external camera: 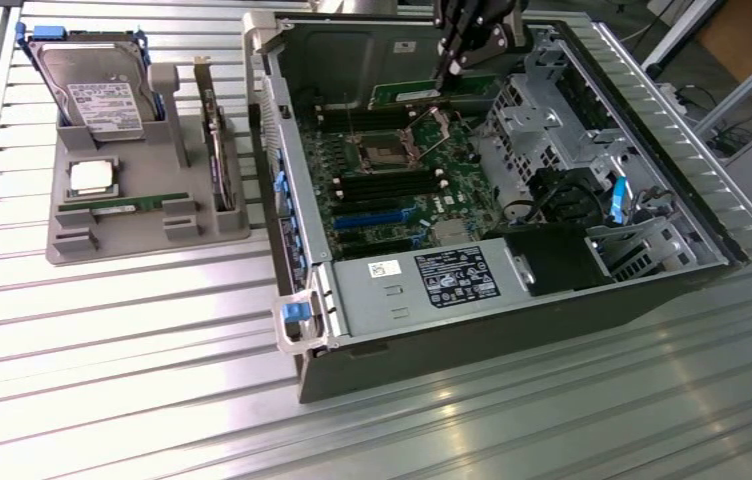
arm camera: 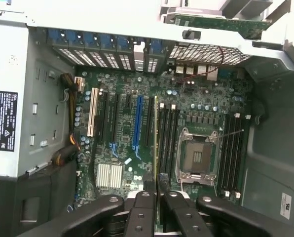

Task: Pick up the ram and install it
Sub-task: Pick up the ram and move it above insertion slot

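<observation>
Gripper (arm camera: 156,181): closing narrowly on the ram (arm camera: 156,133), holding it edge-on over the motherboard (arm camera: 206,106). The ram is hanging in line with the black slots (arm camera: 167,138), beside the empty socket (arm camera: 195,158). Tray (external camera: 83,245) is sitting at the exterior view's left of the case (external camera: 483,340).

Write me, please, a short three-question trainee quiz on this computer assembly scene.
1. Short answer: which square silver part lies in the grey plastic holder?
2. Choose: the black gripper hangs over A that holder, B the open grey computer case, C neither.
3. True or false: the gripper is shut on a thin green ram stick.
Key: 1 the processor chip; 2 B; 3 true.
</observation>
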`<action>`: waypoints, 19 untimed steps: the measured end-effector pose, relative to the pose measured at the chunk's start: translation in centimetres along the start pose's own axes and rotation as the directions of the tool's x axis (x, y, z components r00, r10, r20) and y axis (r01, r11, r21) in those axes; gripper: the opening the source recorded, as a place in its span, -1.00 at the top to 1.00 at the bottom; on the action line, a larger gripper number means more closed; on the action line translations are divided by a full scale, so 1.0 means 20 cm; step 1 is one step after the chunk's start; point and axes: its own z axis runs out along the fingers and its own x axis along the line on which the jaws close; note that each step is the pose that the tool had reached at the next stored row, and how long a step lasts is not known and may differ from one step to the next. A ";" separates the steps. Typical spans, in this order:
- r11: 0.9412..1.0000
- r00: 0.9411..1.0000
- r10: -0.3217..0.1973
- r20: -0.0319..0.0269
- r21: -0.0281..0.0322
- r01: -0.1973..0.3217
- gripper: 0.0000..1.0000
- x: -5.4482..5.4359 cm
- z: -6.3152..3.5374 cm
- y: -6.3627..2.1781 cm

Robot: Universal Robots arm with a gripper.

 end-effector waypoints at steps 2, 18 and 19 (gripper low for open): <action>1.000 1.000 0.000 0.000 0.000 0.000 0.73 0.00 -0.001 -0.028; 1.000 1.000 0.000 0.000 0.000 0.000 0.73 0.01 -0.004 -0.103; 1.000 1.000 0.000 0.000 0.000 0.000 0.73 0.01 -0.004 -0.106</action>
